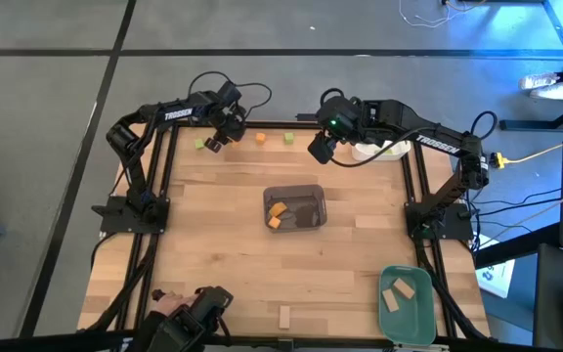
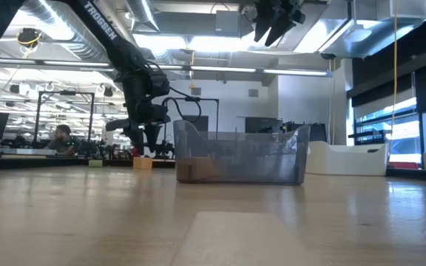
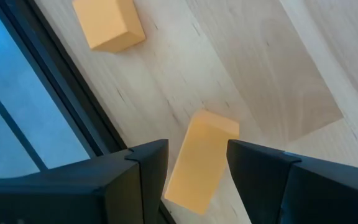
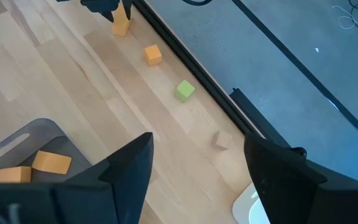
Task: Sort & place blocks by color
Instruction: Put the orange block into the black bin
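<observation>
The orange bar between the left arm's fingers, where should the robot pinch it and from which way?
Probably from above, pinching the orange bar across its two long flat sides, near the middle. It lies flat on the table by the far edge, and the left end effector is open with a finger on each long side, so closing should grip it squarely. The right end effector waits raised.

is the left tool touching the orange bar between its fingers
Apart: the left wrist view shows wood on both sides of the orange bar between the left tool's open fingers.
</observation>
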You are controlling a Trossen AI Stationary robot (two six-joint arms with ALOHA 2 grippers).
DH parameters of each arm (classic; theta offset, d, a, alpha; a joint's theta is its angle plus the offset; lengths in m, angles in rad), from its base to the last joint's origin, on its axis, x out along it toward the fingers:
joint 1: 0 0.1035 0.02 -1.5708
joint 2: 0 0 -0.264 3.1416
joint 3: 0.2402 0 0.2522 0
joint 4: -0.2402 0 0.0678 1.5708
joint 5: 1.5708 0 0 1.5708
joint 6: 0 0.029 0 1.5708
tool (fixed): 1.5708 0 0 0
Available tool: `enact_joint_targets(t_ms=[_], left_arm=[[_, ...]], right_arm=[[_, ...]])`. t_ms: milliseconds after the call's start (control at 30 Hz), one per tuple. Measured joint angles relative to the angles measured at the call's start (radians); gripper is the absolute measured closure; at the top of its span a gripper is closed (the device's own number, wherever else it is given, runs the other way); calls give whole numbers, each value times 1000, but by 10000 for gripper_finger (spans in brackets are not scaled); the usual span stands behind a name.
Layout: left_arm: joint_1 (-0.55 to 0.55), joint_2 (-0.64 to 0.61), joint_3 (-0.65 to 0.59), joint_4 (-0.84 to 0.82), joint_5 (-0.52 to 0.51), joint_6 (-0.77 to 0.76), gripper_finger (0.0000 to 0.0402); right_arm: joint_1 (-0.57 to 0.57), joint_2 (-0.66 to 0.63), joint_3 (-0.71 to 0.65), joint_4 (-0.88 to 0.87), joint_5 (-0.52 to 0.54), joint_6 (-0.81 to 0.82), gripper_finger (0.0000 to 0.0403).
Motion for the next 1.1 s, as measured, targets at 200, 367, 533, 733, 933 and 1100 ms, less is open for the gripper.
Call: enact_joint_targets(t_ms=[200, 367, 533, 733, 933, 1100], left_arm=[[0, 1, 0, -6, 5, 0, 244], [0, 32, -2, -13, -1, 19, 244], [0, 59, 1, 12, -1, 25, 244], [0, 88, 3, 31, 2, 25, 244], [0, 92, 2, 43, 16, 18, 244], [-4, 93, 2, 41, 15, -98, 244]], right_arm=[[0, 0, 0, 0, 0, -22, 153], [0, 0, 0, 0, 0, -22, 153], [0, 0, 0, 0, 0, -22, 153], [0, 0, 0, 0, 0, -25, 153], [0, 0, 0, 0, 0, -26, 153], [0, 0, 0, 0, 0, -25, 153]])
